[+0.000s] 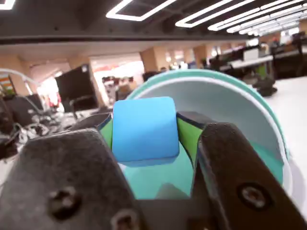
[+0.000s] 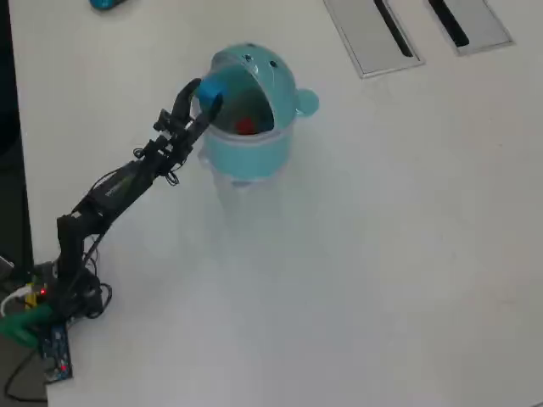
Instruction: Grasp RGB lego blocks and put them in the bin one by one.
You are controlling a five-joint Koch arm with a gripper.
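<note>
I observe the bin (image 2: pixel 250 148) standing on the white table (image 2: pixel 382 254), its lid swung open; inside, a red block (image 2: pixel 246 126) is visible. My gripper (image 1: pixel 145 132) has its jaws clamped on the blue block (image 1: pixel 144 129), held at the bin's rim over the opening. I find no legible writing on bin or blocks.

I see long ceiling lights (image 1: pixel 144 10) across the top of the wrist view, desks (image 1: pixel 249 61) at right, a dark monitor (image 1: pixel 76 85) at left.
</note>
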